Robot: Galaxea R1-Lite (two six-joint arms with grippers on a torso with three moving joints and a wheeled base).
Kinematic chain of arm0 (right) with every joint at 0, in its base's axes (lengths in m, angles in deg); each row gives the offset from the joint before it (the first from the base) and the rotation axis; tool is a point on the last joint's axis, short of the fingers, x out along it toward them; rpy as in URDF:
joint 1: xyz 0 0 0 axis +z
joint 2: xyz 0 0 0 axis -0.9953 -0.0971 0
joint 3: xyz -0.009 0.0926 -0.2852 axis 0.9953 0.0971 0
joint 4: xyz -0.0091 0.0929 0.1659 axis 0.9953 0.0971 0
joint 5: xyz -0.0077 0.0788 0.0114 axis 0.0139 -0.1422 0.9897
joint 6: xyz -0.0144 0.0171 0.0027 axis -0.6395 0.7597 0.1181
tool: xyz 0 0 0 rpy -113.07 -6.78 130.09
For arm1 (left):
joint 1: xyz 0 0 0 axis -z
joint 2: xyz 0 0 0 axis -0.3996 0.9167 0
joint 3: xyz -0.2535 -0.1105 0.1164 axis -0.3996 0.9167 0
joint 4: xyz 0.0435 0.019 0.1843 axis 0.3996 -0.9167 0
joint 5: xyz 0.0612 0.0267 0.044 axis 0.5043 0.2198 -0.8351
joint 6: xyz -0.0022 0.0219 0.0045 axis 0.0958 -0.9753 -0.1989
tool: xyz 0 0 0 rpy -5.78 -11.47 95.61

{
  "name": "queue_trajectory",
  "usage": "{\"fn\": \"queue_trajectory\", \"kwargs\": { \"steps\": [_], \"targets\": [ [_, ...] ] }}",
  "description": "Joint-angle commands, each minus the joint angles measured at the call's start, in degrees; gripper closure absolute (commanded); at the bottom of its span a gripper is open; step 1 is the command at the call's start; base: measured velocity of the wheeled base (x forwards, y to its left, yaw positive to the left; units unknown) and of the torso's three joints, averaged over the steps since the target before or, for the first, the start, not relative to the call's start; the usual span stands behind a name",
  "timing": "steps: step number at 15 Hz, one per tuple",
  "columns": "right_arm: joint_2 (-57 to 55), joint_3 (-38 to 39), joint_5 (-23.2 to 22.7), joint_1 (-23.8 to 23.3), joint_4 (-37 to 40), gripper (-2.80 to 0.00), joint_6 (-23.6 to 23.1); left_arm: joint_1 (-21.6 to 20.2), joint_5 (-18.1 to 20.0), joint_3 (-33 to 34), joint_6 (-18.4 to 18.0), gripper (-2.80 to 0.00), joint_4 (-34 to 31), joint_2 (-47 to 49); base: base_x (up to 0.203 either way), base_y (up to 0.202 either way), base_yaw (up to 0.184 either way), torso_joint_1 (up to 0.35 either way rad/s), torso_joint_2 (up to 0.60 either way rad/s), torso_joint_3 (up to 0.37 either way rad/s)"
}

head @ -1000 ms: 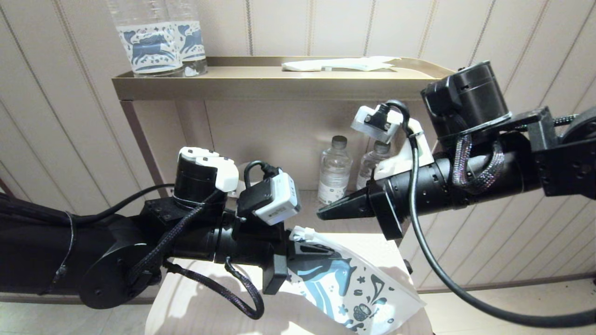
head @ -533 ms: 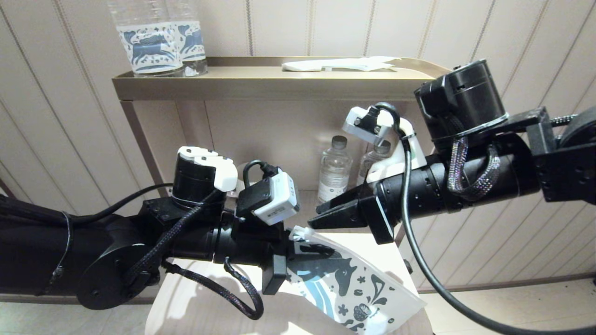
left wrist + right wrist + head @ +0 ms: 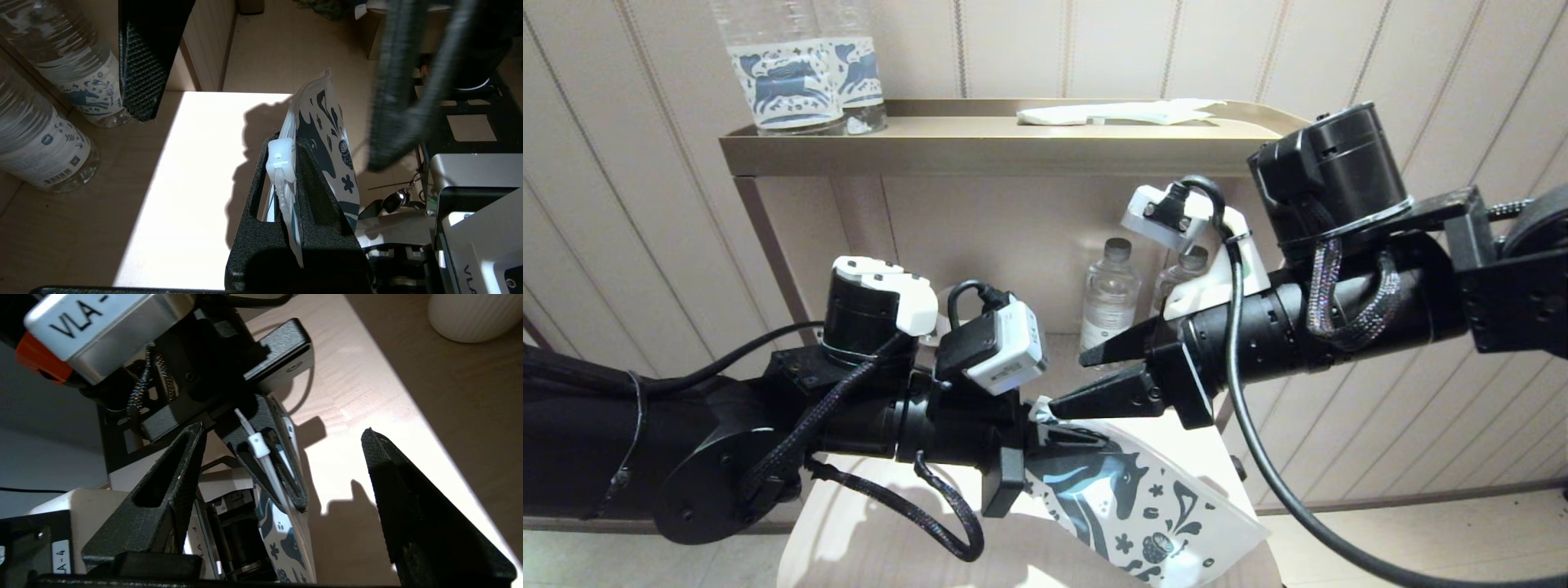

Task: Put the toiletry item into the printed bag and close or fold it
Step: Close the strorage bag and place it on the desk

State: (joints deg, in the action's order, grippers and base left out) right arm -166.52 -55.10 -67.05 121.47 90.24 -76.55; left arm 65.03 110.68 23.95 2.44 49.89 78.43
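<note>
With our left gripper [image 3: 1066, 441] clamping the printed bag [image 3: 1152, 506] by its zip end and our right gripper [image 3: 1072, 380] spread wide beside it, a careless pinch could tug the bag loose.

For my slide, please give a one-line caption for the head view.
Left gripper holds the printed bag above the table; the open right gripper sits at its top corner.

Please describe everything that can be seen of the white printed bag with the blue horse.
The flat white pouch printed with a dark blue horse, flowers and a berry looks like thin glossy plastic. It has a white slider clip on its top edge. The left gripper is shut on that top end and holds it above the pale table, hanging slanted, lower corner toward the robot's right. The open right gripper is just above the held end.
</note>
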Motion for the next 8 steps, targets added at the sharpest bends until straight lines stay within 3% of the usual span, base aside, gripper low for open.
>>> {"fn": "queue_trajectory", "kwargs": {
  "steps": [1,8],
  "targets": [
    [-0.1,0.7,-2.4,0.0,0.0,-2.80,-0.3,0.0,0.3,0.1,0.2,0.00,0.2,0.1,0.000,0.000,0.000,0.000,0.00,0.000],
    [-0.3,2.9,-5.2,-0.1,-0.2,-2.80,-3.1,0.0,0.5,0.1,0.3,0.00,0.2,0.7,0.000,0.000,0.000,0.000,0.00,0.000]
  ]
}}
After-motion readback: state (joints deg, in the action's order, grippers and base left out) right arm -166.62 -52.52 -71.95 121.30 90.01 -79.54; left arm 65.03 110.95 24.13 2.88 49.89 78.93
